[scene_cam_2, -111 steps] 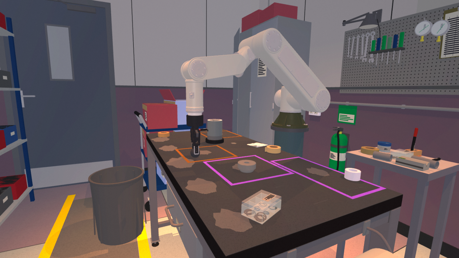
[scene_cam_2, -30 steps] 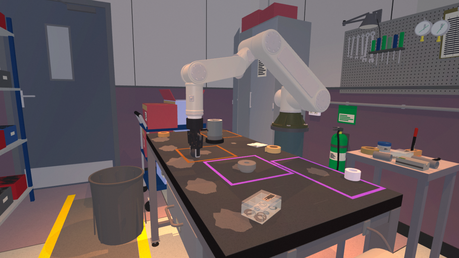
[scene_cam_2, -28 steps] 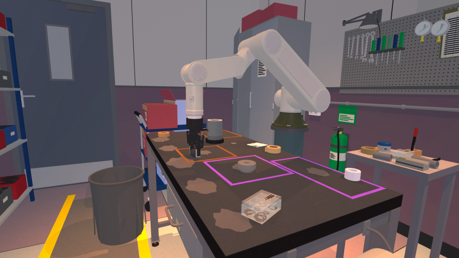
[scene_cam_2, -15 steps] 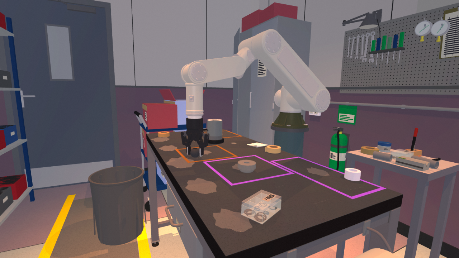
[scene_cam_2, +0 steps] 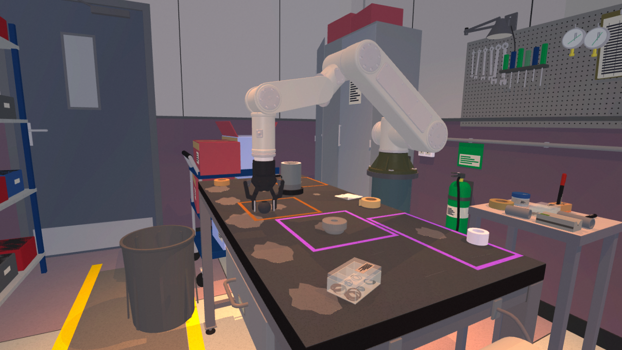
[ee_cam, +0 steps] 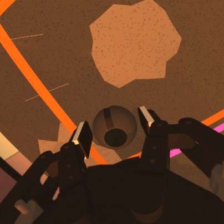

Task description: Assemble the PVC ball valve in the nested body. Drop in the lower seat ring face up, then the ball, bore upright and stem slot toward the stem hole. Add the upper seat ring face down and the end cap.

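My gripper (scene_cam_2: 263, 206) (ee_cam: 114, 130) hangs straight down in the near orange square, open, with the dark ball (scene_cam_2: 264, 207) (ee_cam: 114, 126) lying on the table between its fingers. The ball's bore faces the wrist camera and a slot shows on its upper left. The grey valve body (scene_cam_2: 291, 176) stands upright on a dark base in the far orange square, behind and right of the gripper. The ribbed end cap (scene_cam_2: 334, 224) lies in the near magenta square. The seat rings are visible in the clear parts box.
The table's left edge runs close to the left of the gripper. A clear parts box (scene_cam_2: 354, 280) sits near the front. Tape rolls (scene_cam_2: 369, 201) (scene_cam_2: 477, 236) (scene_cam_2: 222, 182) lie on the table. A bin (scene_cam_2: 158, 275) stands on the floor at left.
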